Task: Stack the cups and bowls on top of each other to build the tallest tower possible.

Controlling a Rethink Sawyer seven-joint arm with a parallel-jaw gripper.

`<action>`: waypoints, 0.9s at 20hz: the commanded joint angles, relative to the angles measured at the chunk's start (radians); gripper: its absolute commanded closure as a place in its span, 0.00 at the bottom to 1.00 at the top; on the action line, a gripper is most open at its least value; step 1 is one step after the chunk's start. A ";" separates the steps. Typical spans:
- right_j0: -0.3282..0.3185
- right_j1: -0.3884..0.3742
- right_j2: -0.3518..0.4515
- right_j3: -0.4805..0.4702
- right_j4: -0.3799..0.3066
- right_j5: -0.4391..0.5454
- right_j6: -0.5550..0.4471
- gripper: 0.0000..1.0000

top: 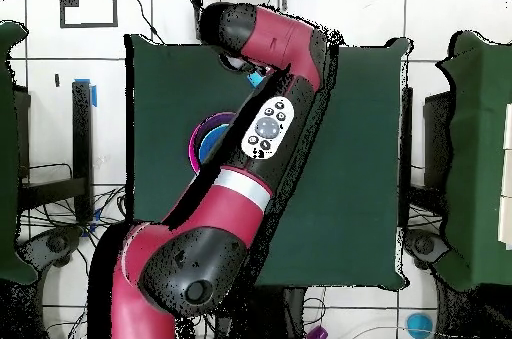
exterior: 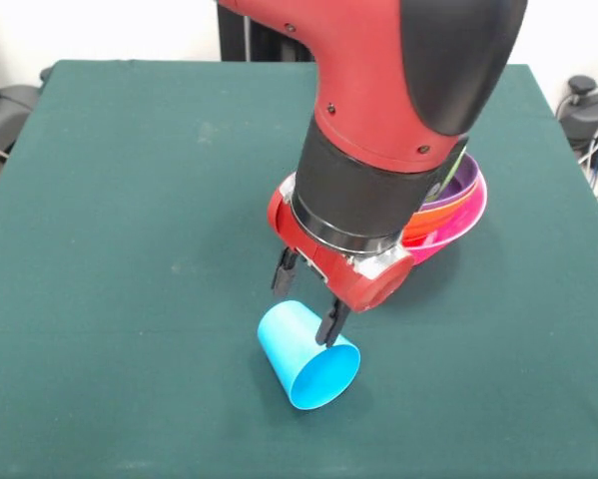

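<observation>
Nearest the front camera: sky-blue tapered plastic cup [exterior: 306, 355], lying on its side on the dark green cloth-covered desk [exterior: 129, 200], open mouth toward the camera and slightly right. Biggest item after the desk is the red and black arm [exterior: 398, 110]; it comes down from the top and hides most of what sits behind it. Nested tower of glossy plastic bowls [exterior: 456, 212] stands just behind and right of the wrist, wide pink bowl outermost, orange and purple rims inside it. From overhead the tower [top: 209, 141] peeks out left of the arm, pink-purple rim with blue inside. Jaws [exterior: 308, 297] are spread apart, one black finger behind the cup's closed end, the other above its upper side near the rim. Not clamped on it. Cup sits apart from the tower, on the camera side.
</observation>
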 commanded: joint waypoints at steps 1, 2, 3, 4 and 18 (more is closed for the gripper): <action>0.008 -0.012 0.167 0.096 -0.116 -0.050 -0.081 0.00; 0.010 -0.015 0.169 0.104 -0.119 -0.056 -0.076 0.00; 0.014 -0.016 0.175 0.112 -0.119 -0.066 -0.072 0.00; 0.017 -0.019 0.188 0.127 -0.118 -0.082 -0.072 0.00; -0.003 0.012 0.230 0.049 -0.138 -0.076 -0.018 0.00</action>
